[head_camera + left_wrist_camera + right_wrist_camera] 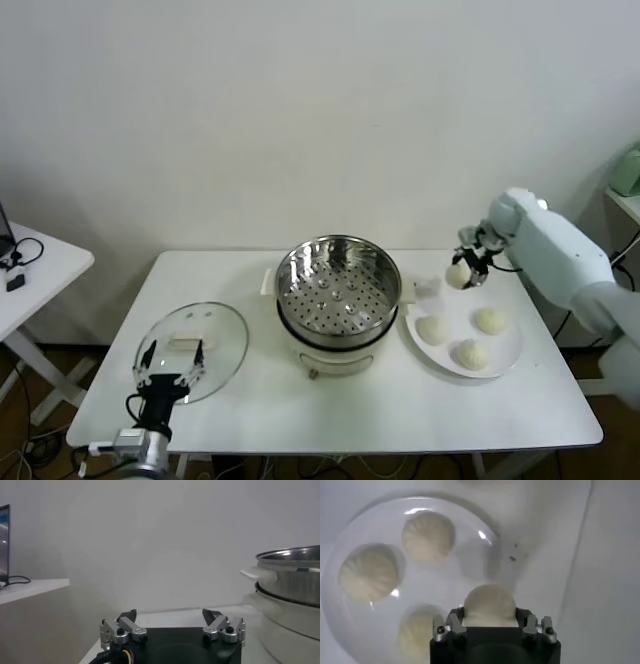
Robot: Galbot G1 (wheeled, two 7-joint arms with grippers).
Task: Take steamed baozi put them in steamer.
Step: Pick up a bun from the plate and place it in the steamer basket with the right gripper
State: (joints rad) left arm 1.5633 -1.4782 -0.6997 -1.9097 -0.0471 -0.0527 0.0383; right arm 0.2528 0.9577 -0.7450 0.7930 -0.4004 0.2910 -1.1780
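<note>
Right gripper: clamped on one bun, held above the far left rim of the plate, clear of it.
Held bun: sat between the fingers, pleats visible.
Other buns: three lay on the plate, apart.
Steamer: mid table, left of the plate, no buns inside.
Left gripper: spread wide, holding nothing, parked at the near left edge over the glass lid.

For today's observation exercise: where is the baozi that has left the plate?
In the head view, that baozi sits gripped in the right pincer, on the right, above the white plate's far edge.
</note>
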